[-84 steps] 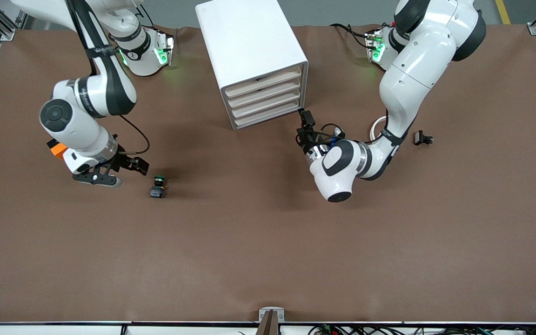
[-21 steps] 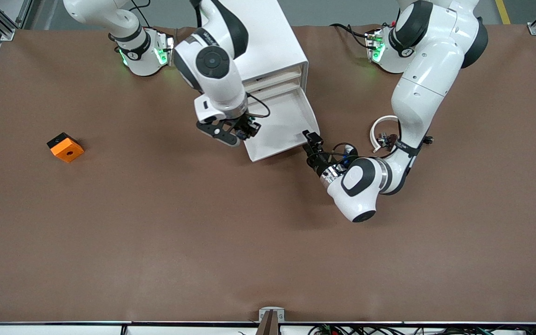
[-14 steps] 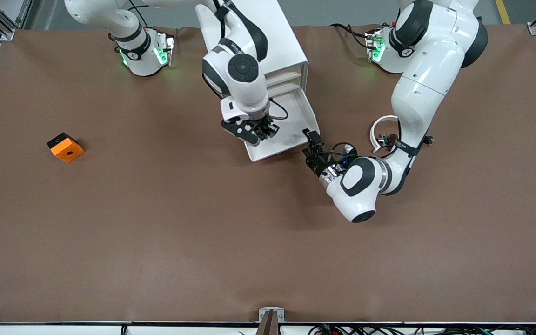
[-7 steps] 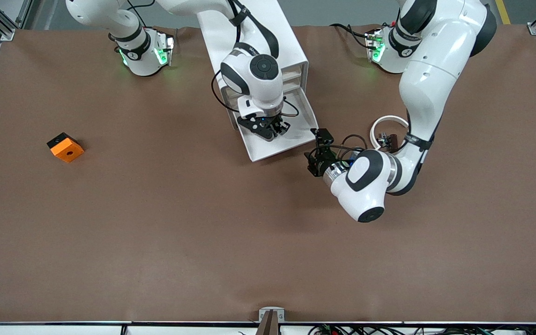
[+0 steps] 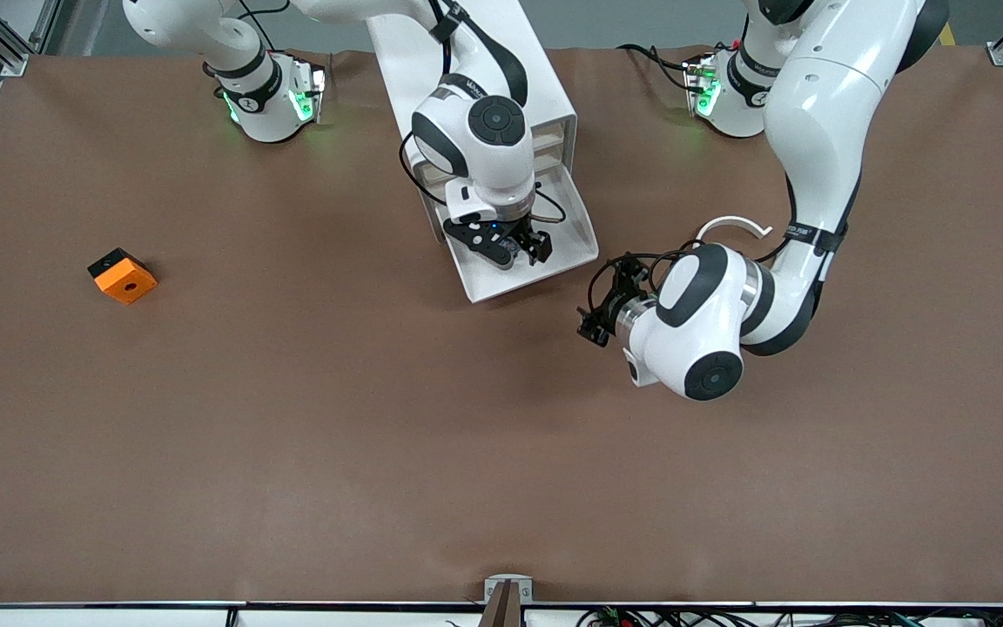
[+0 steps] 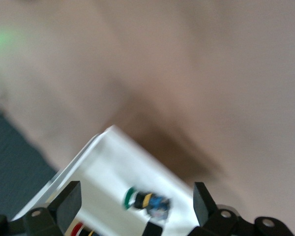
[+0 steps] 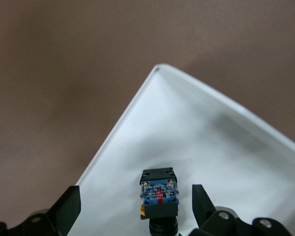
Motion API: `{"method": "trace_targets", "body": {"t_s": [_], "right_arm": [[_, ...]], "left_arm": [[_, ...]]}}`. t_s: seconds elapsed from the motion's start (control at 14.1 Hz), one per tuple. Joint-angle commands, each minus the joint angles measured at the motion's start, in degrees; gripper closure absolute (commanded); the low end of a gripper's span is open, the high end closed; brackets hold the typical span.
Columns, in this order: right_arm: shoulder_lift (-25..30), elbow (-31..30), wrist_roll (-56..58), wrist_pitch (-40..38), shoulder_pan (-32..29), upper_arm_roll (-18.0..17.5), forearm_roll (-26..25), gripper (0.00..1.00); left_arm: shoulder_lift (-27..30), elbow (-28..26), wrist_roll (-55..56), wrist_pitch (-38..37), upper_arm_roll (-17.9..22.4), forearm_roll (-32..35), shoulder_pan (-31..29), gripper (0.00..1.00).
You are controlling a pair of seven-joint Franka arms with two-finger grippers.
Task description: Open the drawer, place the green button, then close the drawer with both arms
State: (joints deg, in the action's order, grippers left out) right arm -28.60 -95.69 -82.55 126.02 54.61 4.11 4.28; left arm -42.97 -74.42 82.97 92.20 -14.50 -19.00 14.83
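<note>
Hovering my right gripper (image 5: 519,251), fingers spread, over the open drawer (image 5: 567,252); button (image 7: 159,191) lying inside. My left gripper (image 5: 599,320) is moving, open, over the table (image 5: 292,435).

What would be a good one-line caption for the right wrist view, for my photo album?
Right gripper open over the pulled-out white drawer, the button lying in it between the fingers.

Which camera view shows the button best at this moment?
The right wrist view: the button is small, at the bottom centre, lying in the open white drawer between the right pincer's spread fingers. The left wrist view shows it small and blurred; in the front view it is barely visible.
</note>
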Motion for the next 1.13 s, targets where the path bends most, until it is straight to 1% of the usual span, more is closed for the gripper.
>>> {"method": "trace_targets", "body": {"t_s": [0.0, 0.07, 0.21, 0.35, 0.43, 0.5, 0.64, 0.71, 0.85, 0.99, 1.06], "right_arm": [[0.5, 4.5, 7.5, -8.1, -4.9, -0.5, -0.7, 0.00], [1.1, 5.3, 10.5, -11.0, -7.0, -0.5, -0.7, 0.00], [3.4, 6.6, 17.8, -16.5, -11.5, -0.5, -0.6, 0.00], [6.2, 6.7, 23.7, -21.0, -16.1, -0.5, -0.6, 0.00], [7.9, 6.7, 27.0, -22.8, -19.0, -0.4, -0.7, 0.00], [9.4, 6.7, 30.9, -24.8, -21.9, -0.4, -0.7, 0.00], [12.3, 6.7, 40.8, -28.4, -27.9, -0.3, -0.9, 0.00], [13.4, 6.7, 46.5, -30.2, -30.8, -0.2, -1.7, 0.00], [15.7, 6.7, 57.8, -33.4, -35.3, 0.2, -5.2, 0.00], [17.5, 6.7, 66.6, -35.7, -39.8, 0.2, -5.5, 0.00], [18.3, 6.7, 70.1, -36.5, -41.8, 0.3, -5.5, 0.00]], "left_arm": [[1.6, -1.8, -3.2, 9.4, 0.3, 4.8, 1.2, 0.00], [1.6, -1.9, -3.3, 12.6, 0.1, 8.7, 1.5, 0.00], [1.5, -3.7, -5.3, 16.9, -1.0, 14.1, 3.0, 0.00], [1.7, -6.2, -9.3, 21.8, -2.1, 21.3, 4.8, 0.00], [1.1, -6.3, -9.6, 23.9, -2.5, 24.4, 5.2, 0.00], [0.8, -6.5, -9.7, 25.2, -2.9, 26.8, 5.4, 0.00], [0.8, -7.5, -10.5, 26.7, -5.0, 33.2, 6.3, 0.00], [0.8, -7.8, -10.6, 27.5, -5.3, 34.3, 7.1, 0.00], [0.8, -9.3, -11.3, 30.4, -5.5, 34.6, 7.5, 0.00], [1.0, -12.2, -11.7, 35.0, -5.9, 37.5, 9.2, 0.00], [1.1, -14.2, -11.7, 38.6, -6.0, 39.3, 9.2, 0.00]]}}
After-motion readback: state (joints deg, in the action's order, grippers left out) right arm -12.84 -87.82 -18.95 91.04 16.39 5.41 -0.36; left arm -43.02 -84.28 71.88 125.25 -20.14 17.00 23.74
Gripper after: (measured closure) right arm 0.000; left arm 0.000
